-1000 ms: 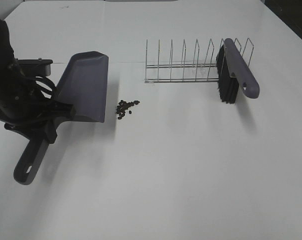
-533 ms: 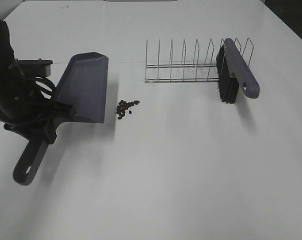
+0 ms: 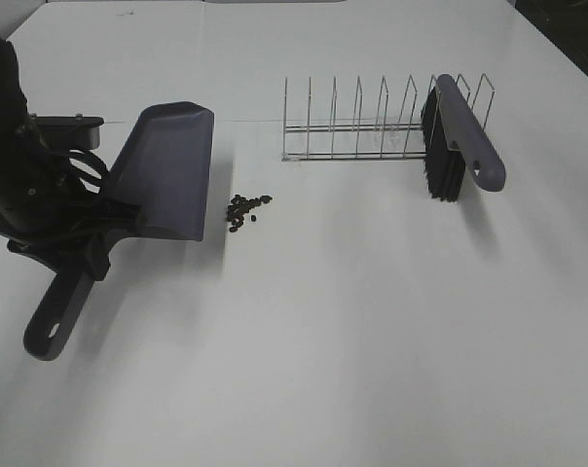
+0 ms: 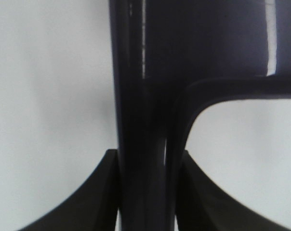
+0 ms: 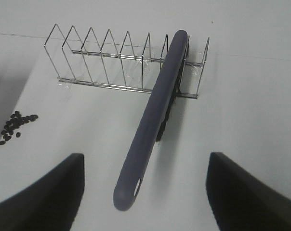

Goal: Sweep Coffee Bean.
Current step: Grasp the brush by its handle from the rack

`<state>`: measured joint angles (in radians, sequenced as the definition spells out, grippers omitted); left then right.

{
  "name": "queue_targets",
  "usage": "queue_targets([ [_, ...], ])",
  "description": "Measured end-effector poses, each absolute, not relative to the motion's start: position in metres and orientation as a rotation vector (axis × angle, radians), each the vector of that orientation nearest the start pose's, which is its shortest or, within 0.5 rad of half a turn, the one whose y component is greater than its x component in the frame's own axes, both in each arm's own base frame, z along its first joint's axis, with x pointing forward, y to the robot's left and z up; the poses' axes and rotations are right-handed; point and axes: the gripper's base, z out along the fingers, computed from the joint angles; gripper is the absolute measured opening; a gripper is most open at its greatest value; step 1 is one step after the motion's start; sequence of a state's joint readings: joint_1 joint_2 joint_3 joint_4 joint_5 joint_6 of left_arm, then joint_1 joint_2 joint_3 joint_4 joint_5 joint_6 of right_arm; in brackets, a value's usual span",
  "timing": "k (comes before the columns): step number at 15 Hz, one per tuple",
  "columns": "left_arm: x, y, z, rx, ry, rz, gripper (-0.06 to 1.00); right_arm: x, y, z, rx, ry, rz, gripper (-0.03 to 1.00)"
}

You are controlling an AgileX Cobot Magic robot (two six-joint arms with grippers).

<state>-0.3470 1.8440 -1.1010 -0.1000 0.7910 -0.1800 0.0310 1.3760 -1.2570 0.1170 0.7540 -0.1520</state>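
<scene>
Left gripper (image 4: pixel 146 192) jaws were pinched on the dustpan (image 3: pixel 167 170) handle, which ran straight up between them in the left wrist view. Right gripper (image 5: pixel 145 156) jaws were spread wide with nothing in them. The brush (image 5: pixel 152 130) handle lay centred in that gap but beyond it, not touched. Brush long axis ran from the free, holed handle end nearest the right jaws out to the head propped in the last slots of the wire rack (image 3: pixel 357 126), bristles down. That alignment likely decided the next grab, since the jaws already straddled the handle line. The coffee bean (image 3: pixel 245 208) cluster sat on the table (image 3: pixel 372 341) between pan and rack, just beside the pan's edge and well apart from the brush. The left arm was nearer the beans, the right arm nearer the brush. Dustpan axis ran from the handle end near the robot up to the pan farther out. The pan looked tilted, and I couldn't tell if its edge touched the table. The beans formed a small loose streak, slightly diagonal.
</scene>
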Motion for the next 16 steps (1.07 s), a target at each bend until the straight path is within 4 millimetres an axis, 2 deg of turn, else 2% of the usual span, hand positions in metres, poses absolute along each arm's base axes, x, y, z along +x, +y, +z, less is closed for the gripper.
queue_targets([
  [2,0.315,-0.121,0.159,0.153,3.034,-0.16,0.27,0.339,0.018,0.353,-0.161,2.398,0.084,0.67],
  [3,0.315,-0.121,0.159,0.153,3.034,-0.16,0.27,0.35,0.019,0.35,-0.163,2.414,0.086,0.67],
  [4,0.315,-0.121,0.159,0.153,3.034,-0.16,0.27,0.386,0.02,0.339,-0.168,2.469,0.094,0.67],
  [5,0.315,-0.121,0.159,0.153,3.034,-0.16,0.27,0.406,0.021,0.33,-0.16,2.493,0.101,0.66],
  [9,0.315,-0.121,0.159,0.15,3.034,-0.163,0.27,0.466,0.024,0.285,-0.108,2.608,0.133,0.54],
  [13,0.315,-0.121,0.159,0.15,3.034,-0.163,0.27,0.496,0.025,0.248,-0.081,2.685,0.148,0.52],
  [16,0.314,-0.121,0.159,0.146,3.035,-0.168,0.27,0.508,0.025,0.213,-0.078,2.742,0.151,0.52],
])
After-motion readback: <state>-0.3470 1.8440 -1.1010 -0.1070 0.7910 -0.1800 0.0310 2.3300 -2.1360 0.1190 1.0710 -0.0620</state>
